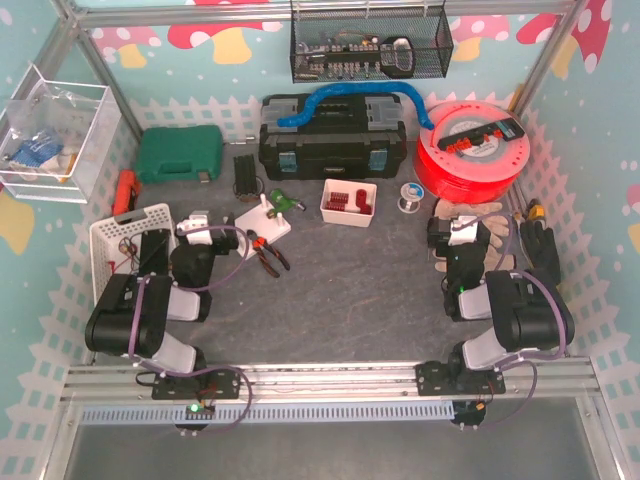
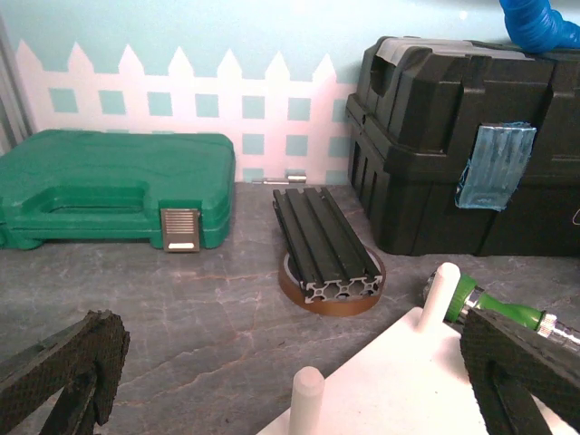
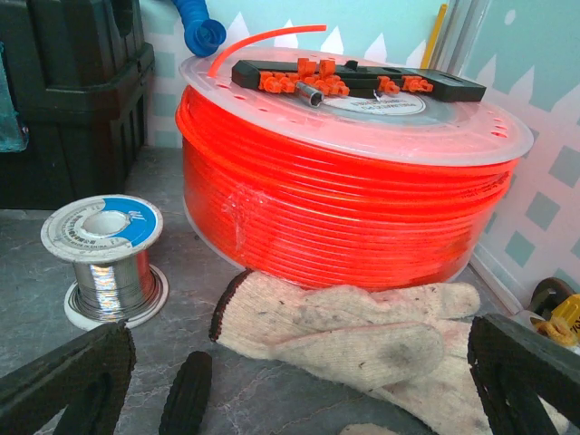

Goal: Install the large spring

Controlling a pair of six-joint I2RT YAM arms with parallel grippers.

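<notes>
A white base plate (image 1: 268,218) with upright white pegs lies left of the table's centre. In the left wrist view the plate (image 2: 408,381) fills the lower right between my fingers, with one bare peg (image 2: 306,399) near and another (image 2: 441,288) further off. I cannot pick out a spring in any view. My left gripper (image 2: 290,385) is open and empty, just short of the plate; in the top view the left gripper (image 1: 205,232) sits left of it. My right gripper (image 3: 299,381) is open and empty over a work glove (image 3: 353,331); in the top view the right gripper (image 1: 460,232) is at the right.
A green-handled tool (image 2: 494,304) lies against the plate's far side. Pliers (image 1: 266,252) lie in front of it. A black extrusion on a tape ring (image 2: 328,254), green case (image 1: 180,153), black toolbox (image 1: 330,135), white parts box (image 1: 348,202), solder spool (image 3: 107,258) and red tubing reel (image 3: 349,190) stand behind.
</notes>
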